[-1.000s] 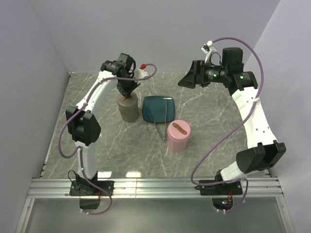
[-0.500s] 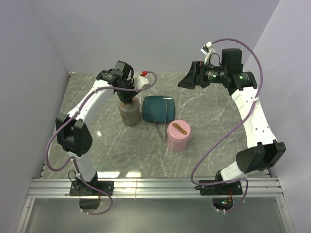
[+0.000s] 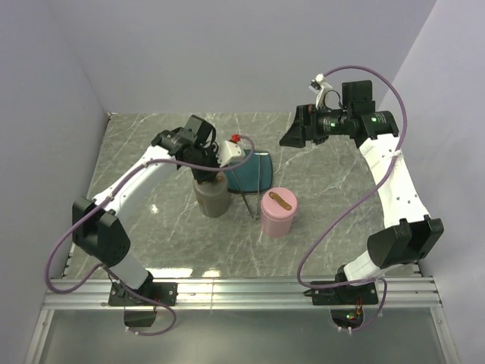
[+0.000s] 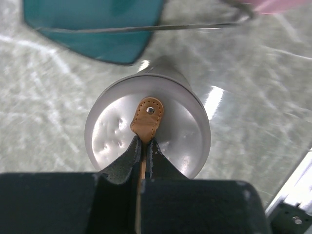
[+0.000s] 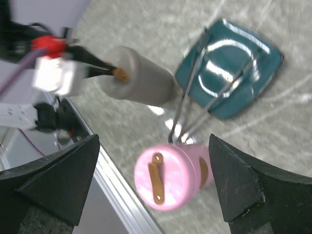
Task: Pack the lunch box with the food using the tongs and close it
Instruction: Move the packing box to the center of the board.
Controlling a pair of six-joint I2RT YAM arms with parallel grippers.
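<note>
— Okay, your grey container (image 3: 212, 199) is the one in play. Where's the grip?
— On the lid. Your left pincer (image 4: 143, 144) is pinched tight on the tan leather tab (image 4: 147, 117) at the lid's centre, jaws all but touching, coming in from above.
— And where does that put the container?
— At the near-left corner of the teal plate (image 3: 244, 176), just beside it, with the pink container (image 3: 278, 212) close on its right. You can't tell from these views whether its base sits on the surface (image 3: 326, 174).
— Tongs?
— Your tongs (image 5: 188, 85) lie across the plate, both thin arms spread over it, the joined end off the near edge and right by the pink container. Neither pincer touches them.
— The pink one?
— Upright on the surface, lid on, a tan tab flat on top.
— Your other arm?
— Your right pincer (image 5: 153, 141) hangs high over the far right of the surface, jaws spread wide and holding nothing, looking down on the plate and both containers.
</note>
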